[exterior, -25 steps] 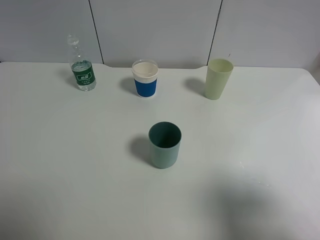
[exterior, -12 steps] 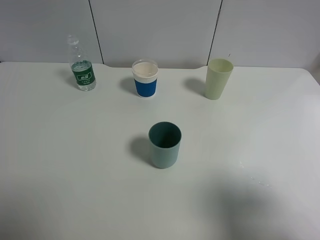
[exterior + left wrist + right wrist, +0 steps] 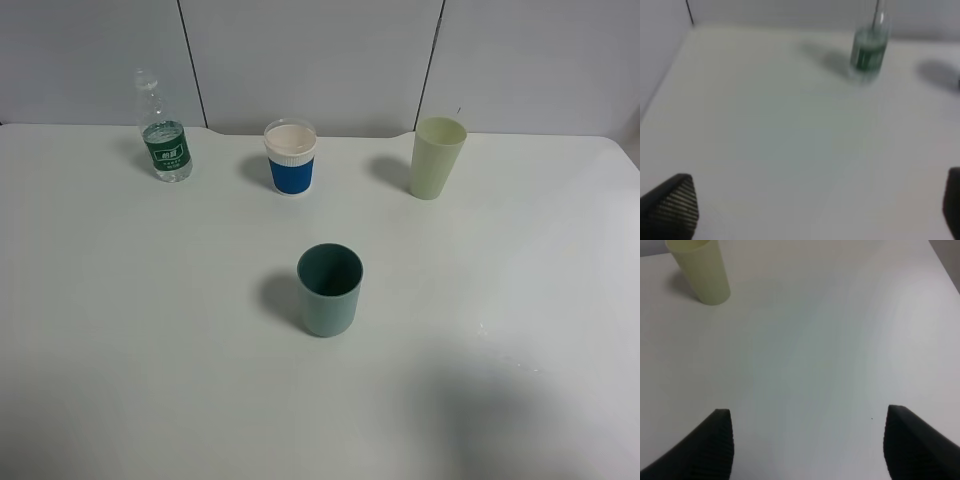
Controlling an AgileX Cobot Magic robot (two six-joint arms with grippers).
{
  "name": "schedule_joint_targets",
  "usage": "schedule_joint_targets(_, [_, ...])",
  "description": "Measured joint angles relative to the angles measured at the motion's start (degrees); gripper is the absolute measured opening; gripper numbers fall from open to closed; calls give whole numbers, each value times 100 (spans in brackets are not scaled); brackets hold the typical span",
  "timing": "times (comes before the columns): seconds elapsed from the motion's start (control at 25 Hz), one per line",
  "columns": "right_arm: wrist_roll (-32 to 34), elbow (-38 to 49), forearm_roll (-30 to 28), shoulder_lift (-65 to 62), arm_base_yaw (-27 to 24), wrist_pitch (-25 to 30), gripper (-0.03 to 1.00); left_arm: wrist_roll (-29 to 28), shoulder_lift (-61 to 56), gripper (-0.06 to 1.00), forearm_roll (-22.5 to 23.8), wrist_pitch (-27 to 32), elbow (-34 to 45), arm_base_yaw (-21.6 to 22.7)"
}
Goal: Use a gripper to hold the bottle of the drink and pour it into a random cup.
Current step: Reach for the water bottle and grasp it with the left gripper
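Observation:
The bottle of the drink [image 3: 163, 135], clear with a dark green label, stands upright at the back left of the white table [image 3: 150, 330]. The left wrist view shows the bottle [image 3: 869, 50] blurred and far ahead of my left gripper [image 3: 815, 210], whose black fingers stand wide apart over bare table, open. The cup [image 3: 291, 158], white with a blue band, stands at the back centre. My right gripper [image 3: 807, 445] is open too, fingers spread over bare table. Neither gripper shows in the exterior high view.
A dark teal cup [image 3: 329, 289] stands mid-table. A tall pale green cup [image 3: 436, 157] is at the back right, also seen as a pale green cup [image 3: 700, 270] ahead of the right gripper. A grey panelled wall [image 3: 320, 60] runs behind the table.

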Motion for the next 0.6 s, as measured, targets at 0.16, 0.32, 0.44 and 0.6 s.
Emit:
schedule_joint_targets(0.16, [0, 0, 0, 0, 0, 0, 63, 0, 486, 100, 0, -369, -176, 0])
schedule_joint_targets(0.32, [0, 0, 0, 0, 0, 0, 63, 21, 1143, 100, 19, -824, -194, 0])
schedule_joint_targets(0.44, [0, 0, 0, 0, 0, 0, 63, 21, 1628, 100, 26, -1169, -194, 0])
schedule_joint_targets(0.6, [0, 0, 0, 0, 0, 0, 63, 21, 2301, 100, 26, -1523, -194, 0])
